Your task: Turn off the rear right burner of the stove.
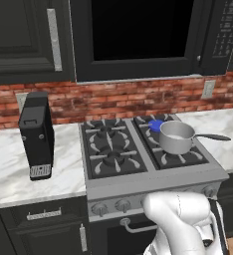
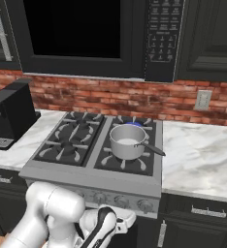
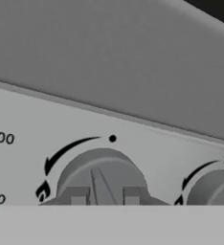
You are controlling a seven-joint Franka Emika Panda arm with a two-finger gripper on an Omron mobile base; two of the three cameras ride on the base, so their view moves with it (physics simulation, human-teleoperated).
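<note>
The stove (image 1: 153, 179) carries the rear right burner (image 1: 156, 124), marked by a small blue flame, which also shows behind the pot in the right base view (image 2: 134, 125). A row of silver knobs (image 2: 116, 200) lines the stove's front panel. My arm reaches low in front of that panel. In the hand view my gripper (image 3: 104, 196) is open and very close to one round knob (image 3: 102, 167). Its two fingertips (image 3: 78, 196) stand on either side of the knob's raised ridge, with a gap to it on each side. Another knob (image 3: 212, 189) sits to the right.
A steel saucepan (image 1: 175, 137) with a dark handle pointing right stands on the right-hand burners. A black coffee machine (image 1: 36, 134) stands on the marble counter (image 1: 9, 169) left of the stove. The oven's bar handle (image 1: 133, 229) runs below the knobs. Temperature numbers are printed left of the near knob.
</note>
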